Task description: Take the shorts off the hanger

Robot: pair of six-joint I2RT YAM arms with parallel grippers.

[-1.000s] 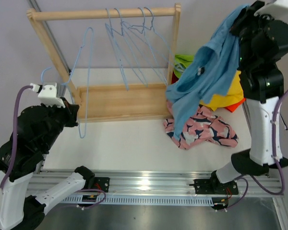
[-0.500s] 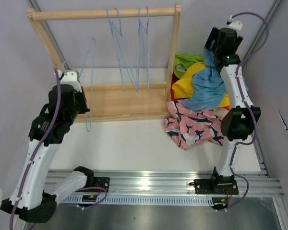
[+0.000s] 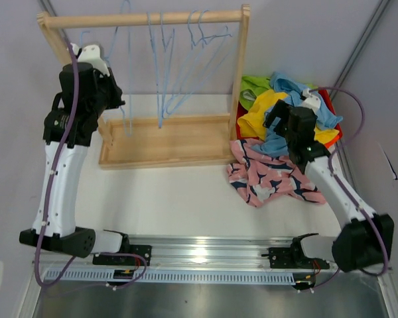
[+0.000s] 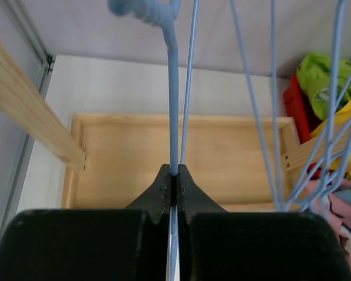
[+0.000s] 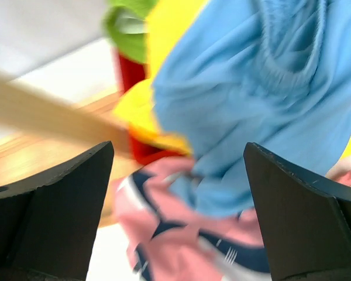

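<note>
My left gripper [image 3: 114, 99] [image 4: 173, 175] is shut on the wire of a bare light blue hanger [image 3: 127, 59] [image 4: 173, 111], held upright beside the left post of the wooden rack [image 3: 139, 18]. The shorts lie heaped right of the rack. The light blue pair [image 3: 288, 86] [image 5: 263, 88] is on top, with yellow [image 3: 257, 116] [image 5: 164, 29] and lime green [image 3: 252, 85] [image 5: 126, 23] beneath. The pink whale-print pair [image 3: 272, 175] [image 5: 175, 246] lies in front. Just above the heap, my right gripper [image 3: 278, 120] [image 5: 178, 149] is open and holds nothing.
Several more bare blue hangers [image 3: 186, 59] [image 4: 333, 117] hang from the rack's top rail. The rack's wooden base tray [image 3: 166, 142] [image 4: 128, 152] sits below them. A grey wall stands behind, and a metal rail [image 3: 199, 252] runs along the near edge.
My right gripper opened, dropped the light blue shorts onto the heap and came down over it. The left arm carried the bare hanger to the rack's left end.
</note>
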